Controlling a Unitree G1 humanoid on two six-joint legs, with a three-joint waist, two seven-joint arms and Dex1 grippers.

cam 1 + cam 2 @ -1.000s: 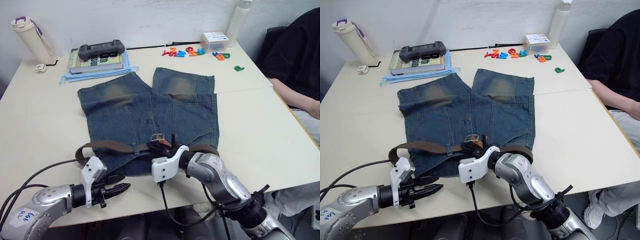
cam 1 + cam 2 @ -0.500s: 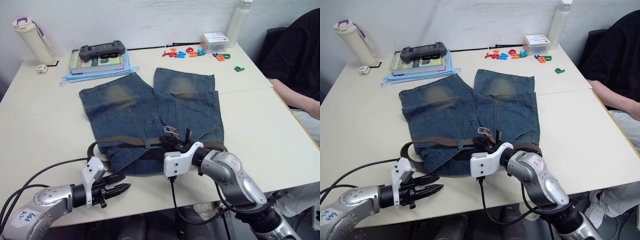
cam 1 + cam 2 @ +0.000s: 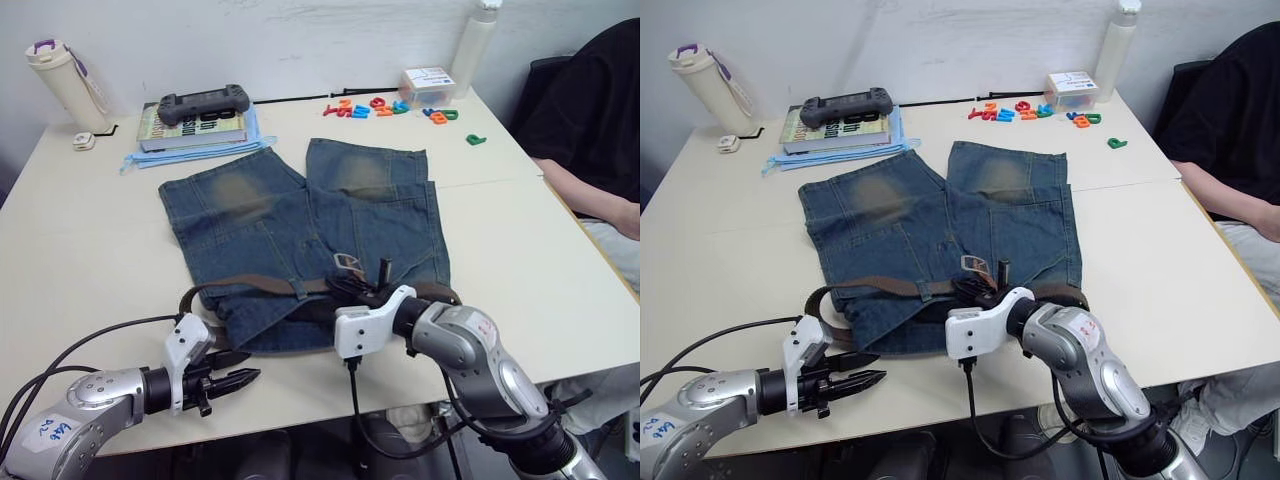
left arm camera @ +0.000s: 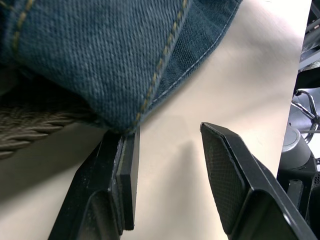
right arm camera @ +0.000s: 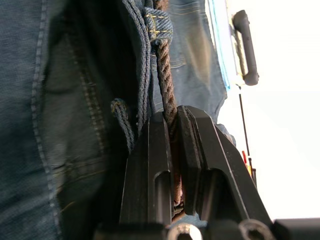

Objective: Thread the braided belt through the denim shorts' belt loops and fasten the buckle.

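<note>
The denim shorts (image 3: 300, 215) lie flat on the table, waistband toward me. The braided belt (image 3: 250, 285) runs along the waistband and curls into a loop at its left end (image 3: 192, 300). The silver buckle (image 3: 347, 263) is held up off the denim near the middle. My right gripper (image 3: 368, 285) is shut on the braided belt (image 5: 167, 95), just past one of the belt loops (image 5: 158, 24) that the belt passes through. My left gripper (image 4: 169, 131) is open and low over the table by the shorts' near left corner (image 4: 125, 125), one finger (image 4: 126, 170) touching the denim hem.
A book with a game controller (image 3: 205, 100) lies at the back left beside a bottle (image 3: 62, 80). Coloured letters (image 3: 385, 105), a white box (image 3: 425, 82) and a tall bottle (image 3: 472, 40) stand at the back right. A person (image 3: 590, 120) sits at the right edge.
My right gripper has pulled the belt to the right; the belt's left loop and the buckle slid right and the waistband's left part bunched. The left gripper stayed in place.
</note>
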